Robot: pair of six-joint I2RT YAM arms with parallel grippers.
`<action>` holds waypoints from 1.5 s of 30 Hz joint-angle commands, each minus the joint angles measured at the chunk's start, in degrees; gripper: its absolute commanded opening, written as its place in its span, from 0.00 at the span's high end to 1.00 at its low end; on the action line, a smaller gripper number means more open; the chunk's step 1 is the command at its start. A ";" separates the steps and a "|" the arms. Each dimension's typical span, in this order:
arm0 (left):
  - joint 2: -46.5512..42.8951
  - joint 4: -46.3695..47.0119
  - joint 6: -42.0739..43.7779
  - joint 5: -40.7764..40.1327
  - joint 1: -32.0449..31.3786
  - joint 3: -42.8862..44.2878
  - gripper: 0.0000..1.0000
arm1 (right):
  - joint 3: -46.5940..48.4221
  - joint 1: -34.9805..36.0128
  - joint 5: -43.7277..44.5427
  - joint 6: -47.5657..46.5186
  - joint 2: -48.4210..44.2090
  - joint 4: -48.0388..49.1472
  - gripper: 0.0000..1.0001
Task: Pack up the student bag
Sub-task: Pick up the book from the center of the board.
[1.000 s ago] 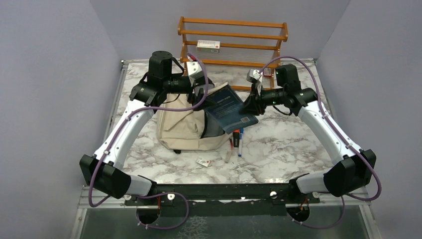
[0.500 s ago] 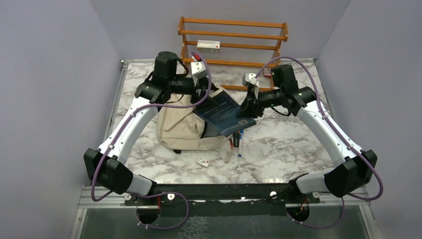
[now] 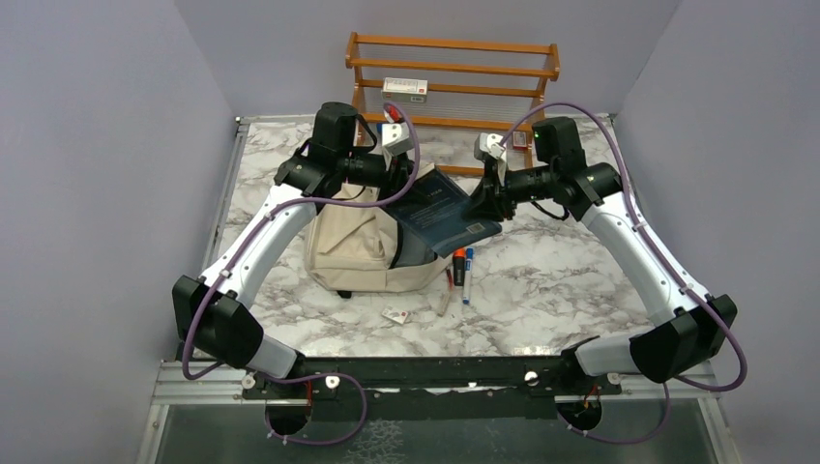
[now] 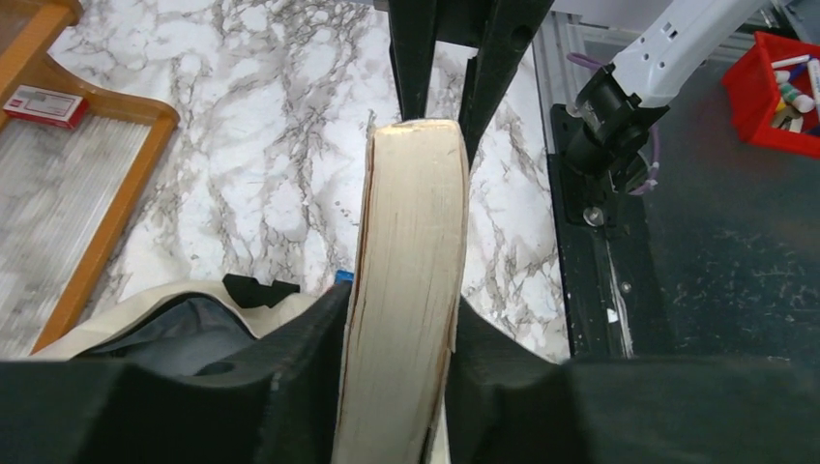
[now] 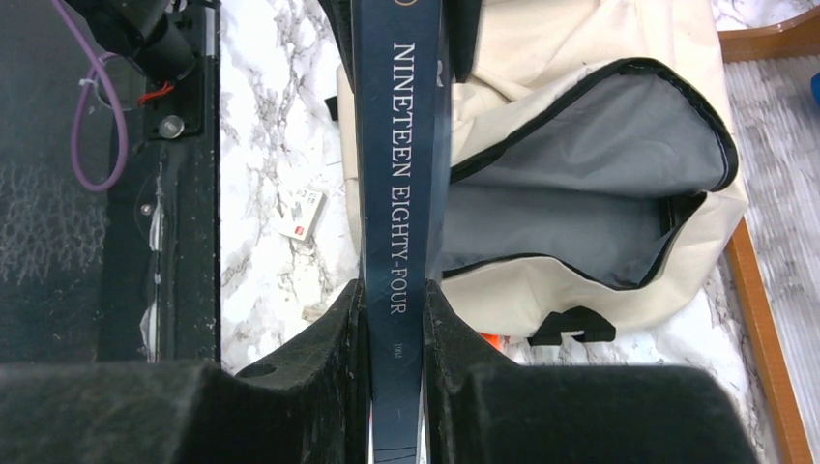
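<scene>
The student bag [image 3: 353,246], cream with a dark lining, lies on the marble table with its mouth [image 5: 580,184] gaping open. A dark blue book [image 3: 440,208], titled Nineteen Eighty-Four, hangs tilted above the bag's right side, held between both arms. My right gripper [image 3: 481,198] is shut on the book's spine [image 5: 396,193], fingers [image 5: 353,329] pressed on both covers. My left gripper [image 3: 401,179] is shut on the opposite page edge [image 4: 411,242], both fingers [image 4: 309,338] touching the covers. In the left wrist view the bag's lining [image 4: 184,324] lies below left of the book.
A wooden rack [image 3: 453,68] stands at the back with a small box [image 3: 404,89] on it. Markers [image 3: 462,266], a pen [image 3: 442,302] and a small card [image 3: 395,314] lie right of and in front of the bag. A red bin [image 4: 788,92] sits off the table.
My left gripper moved right to the book's free edge and closed on it. The right gripper kept its grip, and the book shifted slightly toward the back.
</scene>
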 commanded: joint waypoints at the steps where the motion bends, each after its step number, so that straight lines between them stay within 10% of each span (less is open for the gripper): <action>1: 0.58 1.11 0.32 3.35 -0.50 1.98 0.69 | 3.04 0.32 -0.61 -0.87 -0.74 1.57 0.99; 7: 0.80 1.06 0.92 3.53 -0.51 2.23 1.00 | 0.18 0.35 1.30 1.08 -2.14 5.53 0.90; 18: 1.10 1.48 1.64 -0.45 -0.41 7.55 1.00 | -15.42 0.24 13.43 19.10 -16.63 32.62 0.41; 28: 0.51 30.41 -21.69 -10.85 4.51 2.28 1.00 | -26.64 -0.95 62.03 38.25 -25.25 46.01 0.26; 45: 1.55 57.58 -48.67 -6.61 7.83 -1.39 1.00 | -34.42 -17.09 11.40 51.40 -13.57 67.25 0.10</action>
